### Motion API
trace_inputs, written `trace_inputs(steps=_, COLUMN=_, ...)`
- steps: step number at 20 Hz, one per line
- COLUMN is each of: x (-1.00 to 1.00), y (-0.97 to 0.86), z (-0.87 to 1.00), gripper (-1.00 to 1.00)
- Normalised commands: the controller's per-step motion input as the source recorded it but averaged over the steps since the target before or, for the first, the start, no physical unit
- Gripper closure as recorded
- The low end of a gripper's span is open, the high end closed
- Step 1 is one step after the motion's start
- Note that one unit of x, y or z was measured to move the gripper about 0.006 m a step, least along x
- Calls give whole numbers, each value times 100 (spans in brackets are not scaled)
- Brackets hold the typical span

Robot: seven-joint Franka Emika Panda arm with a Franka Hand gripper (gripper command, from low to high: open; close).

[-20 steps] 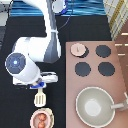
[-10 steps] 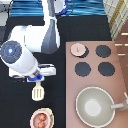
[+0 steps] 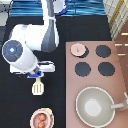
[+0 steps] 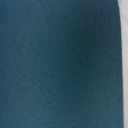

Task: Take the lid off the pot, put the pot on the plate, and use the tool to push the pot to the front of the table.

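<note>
I see the gripper holding the tool by its handle, fingers closed; pot at 6 o'clock. Spatula looks light, stiff.

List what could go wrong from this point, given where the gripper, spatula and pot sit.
1. The gripper sits right at the handle end of the tool; a skewed hold could make the tool swing and push off-line.
2. The pot already rests on the plate near the exterior view's bottom edge; a hard shove might tip it or send it off the table.
3. The lid lies on the stove, clear of the path.
</note>
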Motion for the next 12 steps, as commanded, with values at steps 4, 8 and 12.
trace_inputs(steps=4, x=-100, y=55, z=-88, gripper=100)
trace_inputs(steps=8, x=-99, y=53, z=-50, gripper=100)
trace_inputs(steps=12, x=-98, y=26, z=27, gripper=-100)
